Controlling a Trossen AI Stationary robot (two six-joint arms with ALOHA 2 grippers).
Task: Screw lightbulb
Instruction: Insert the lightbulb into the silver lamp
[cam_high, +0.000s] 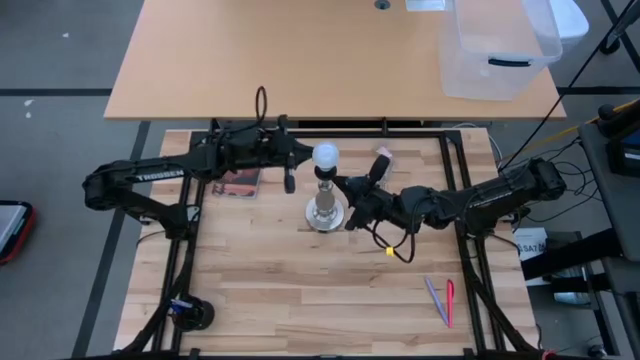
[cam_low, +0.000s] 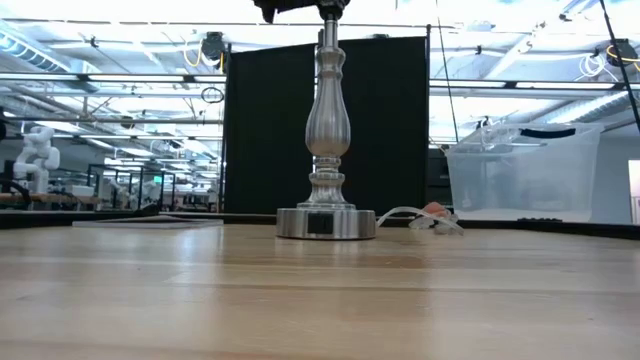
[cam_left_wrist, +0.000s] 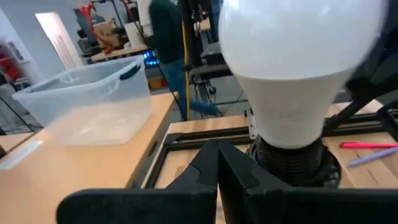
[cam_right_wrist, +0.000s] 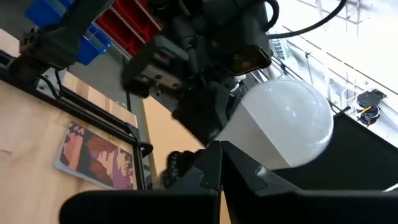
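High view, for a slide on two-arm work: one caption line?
Both arms meet at the silver lamp stand mid-table, with the white lightbulb sitting on top in its socket.

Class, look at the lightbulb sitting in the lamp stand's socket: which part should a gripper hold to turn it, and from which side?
Grip the lightbulb across the widest part of its round globe, probably coming in level from the side. It stands upright on the stand, base hidden in the black socket, so only the globe is free.

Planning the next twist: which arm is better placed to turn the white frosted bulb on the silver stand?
Left, probably. Its hand sits level beside the white frosted bulb atop the silver stand; the right hand is about as high, but near the black socket.
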